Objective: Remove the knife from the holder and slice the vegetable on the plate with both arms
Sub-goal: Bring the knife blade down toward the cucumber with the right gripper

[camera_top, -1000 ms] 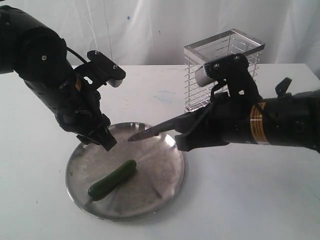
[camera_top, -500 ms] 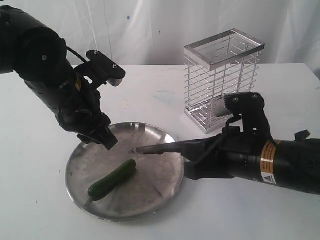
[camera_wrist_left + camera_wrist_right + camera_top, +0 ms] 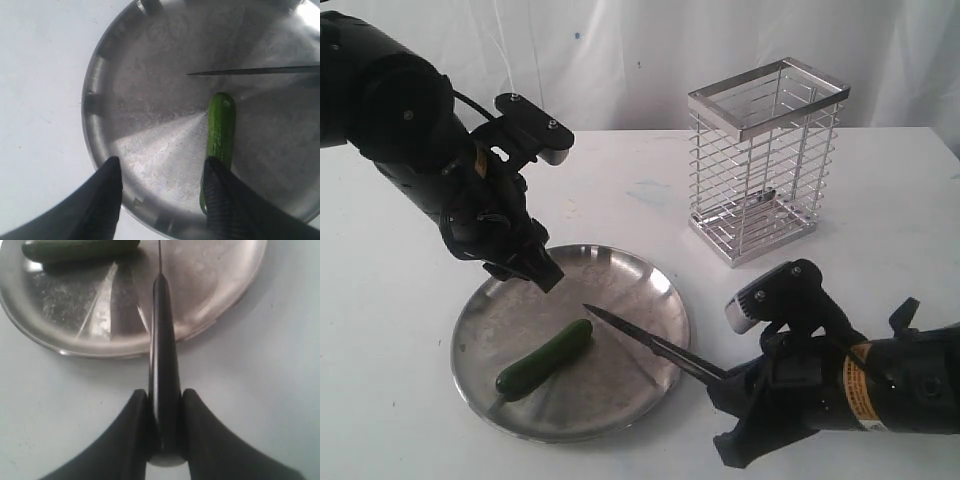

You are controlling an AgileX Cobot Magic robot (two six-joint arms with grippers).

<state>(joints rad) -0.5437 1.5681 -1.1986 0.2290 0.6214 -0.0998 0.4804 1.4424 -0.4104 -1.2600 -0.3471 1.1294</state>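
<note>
Whereas only the exterior view takes in the holder (image 3: 765,160), upright on the tabletop (image 3: 400,400) at 1 o'clock from the plate (image 3: 500,310), the wrist views settle the two grips. Right wrist view: the right pincer (image 3: 165,402) is clamped on the black handle of the knife (image 3: 162,315), one finger pressed to each side, and the blade runs out over the plate rim. Left wrist view: the left pincer (image 3: 162,167) is spread wide with nothing between its fingers (image 3: 102,185). It is above the plate, and one finger overlaps an end of the vegetable (image 3: 221,125). Exterior view: the left pincer hangs over the plate at 10 o'clock, and the right pincer sits off the plate at 4 o'clock. The plate holds the whole vegetable, lying on its side towards 7 o'clock. The knife slants in from 4 o'clock, its tip near the plate's centre and just beside the vegetable's farther end. Whether the blade touches the plate cannot be told.
</note>
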